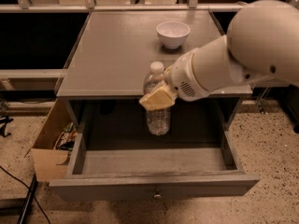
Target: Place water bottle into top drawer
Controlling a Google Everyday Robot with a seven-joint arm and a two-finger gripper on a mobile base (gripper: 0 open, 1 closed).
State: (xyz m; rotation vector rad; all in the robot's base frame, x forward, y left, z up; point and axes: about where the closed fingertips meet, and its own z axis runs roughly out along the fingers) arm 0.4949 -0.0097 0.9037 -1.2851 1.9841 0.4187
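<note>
The water bottle (158,115) is a clear plastic bottle with a white cap, held upright over the open top drawer (154,183). My gripper (158,97) is shut on the bottle's upper body, with a tan finger pad (156,98) across its label. The bottle's base hangs inside the drawer's opening, above the drawer floor near the back. The drawer is pulled out towards the camera, its front panel and small knob (155,196) at the bottom. The white arm reaches in from the right.
A white bowl (173,33) stands on the grey cabinet top (117,50) behind the bottle. A brown cardboard box (51,146) with items sits on the floor left of the drawer. A black cable (21,190) runs on the speckled floor at lower left.
</note>
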